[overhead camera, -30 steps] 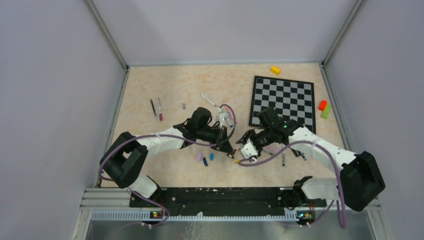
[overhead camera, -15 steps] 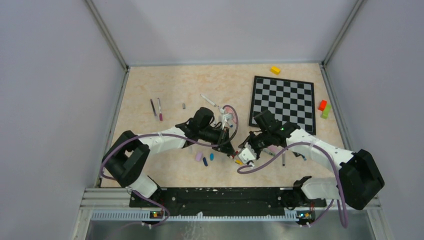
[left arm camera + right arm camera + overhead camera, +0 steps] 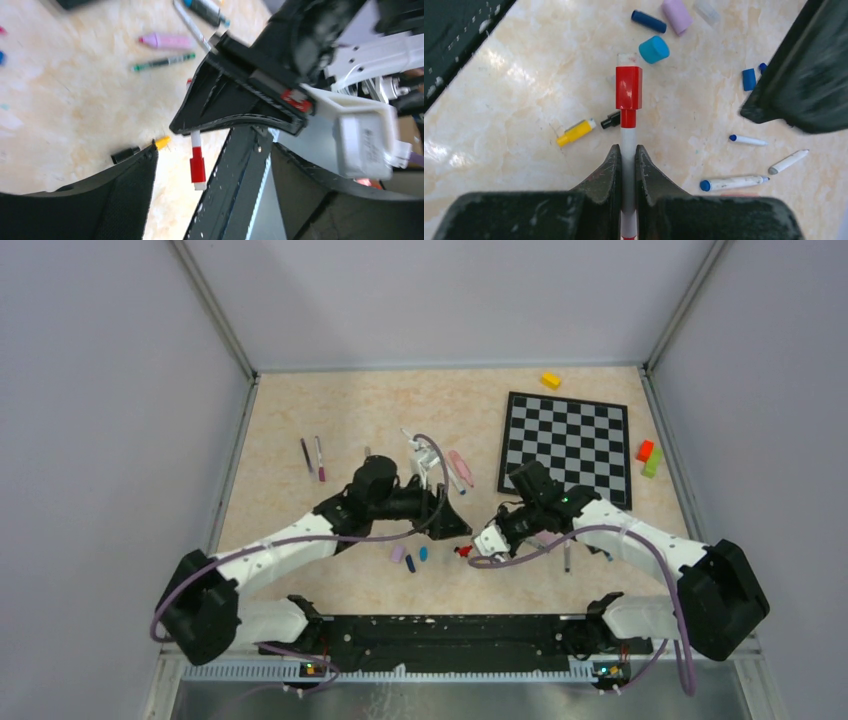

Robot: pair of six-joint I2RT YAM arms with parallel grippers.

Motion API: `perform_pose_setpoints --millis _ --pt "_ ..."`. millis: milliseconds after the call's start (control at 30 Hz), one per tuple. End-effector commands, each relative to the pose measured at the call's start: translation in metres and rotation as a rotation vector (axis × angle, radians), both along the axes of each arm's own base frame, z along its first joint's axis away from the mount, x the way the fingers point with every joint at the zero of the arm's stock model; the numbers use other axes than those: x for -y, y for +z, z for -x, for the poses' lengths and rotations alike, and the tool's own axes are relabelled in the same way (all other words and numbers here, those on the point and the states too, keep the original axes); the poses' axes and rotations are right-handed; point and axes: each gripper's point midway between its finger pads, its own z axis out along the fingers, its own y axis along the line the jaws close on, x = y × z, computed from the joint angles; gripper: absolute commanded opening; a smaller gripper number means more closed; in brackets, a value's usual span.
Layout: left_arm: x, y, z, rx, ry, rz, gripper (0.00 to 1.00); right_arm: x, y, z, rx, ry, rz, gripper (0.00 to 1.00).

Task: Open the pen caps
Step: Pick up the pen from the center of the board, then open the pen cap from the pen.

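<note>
Retreating upward, the left tool (image 3: 456,525) has spread apart; the right tool (image 3: 626,154) pinches the pen (image 3: 627,134) with its red cap (image 3: 629,89).

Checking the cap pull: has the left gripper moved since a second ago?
Yes. The left gripper drew back upward, leaving the red-capped pen in the right gripper.

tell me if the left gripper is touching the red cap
Apart. The right wrist view shows bare table between the red cap and the left gripper off to its right; the right gripper alone holds the pen.
</note>
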Motion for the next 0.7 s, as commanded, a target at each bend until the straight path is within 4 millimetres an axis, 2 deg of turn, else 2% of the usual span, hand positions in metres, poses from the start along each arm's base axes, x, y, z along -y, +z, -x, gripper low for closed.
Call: perform_pose_setpoints --millis 0,67,133,267,500,667 --pt "-0.013 0.047 -0.023 0.169 0.208 0.152 0.90 -0.020 0.034 0.004 -0.195 -0.112 -0.154 0.00" --pt "-0.023 0.054 -0.026 0.177 0.283 0.192 0.98 -0.027 0.045 -0.004 -0.273 -0.202 -0.192 0.00" --pt "-0.031 0.058 -0.027 0.169 0.346 0.230 0.99 -0.032 0.053 -0.010 -0.367 -0.303 -0.222 0.00" --pt "-0.043 0.057 -0.026 0.118 0.435 0.319 0.99 -0.040 0.061 -0.015 -0.450 -0.362 -0.269 0.00" --pt "-0.046 0.056 -0.025 0.059 0.474 0.421 0.99 -0.051 0.066 -0.028 -0.563 -0.474 -0.338 0.00" --pt "-0.044 0.057 -0.026 0.044 0.477 0.453 0.88 -0.052 0.060 -0.031 -0.577 -0.507 -0.343 0.00"
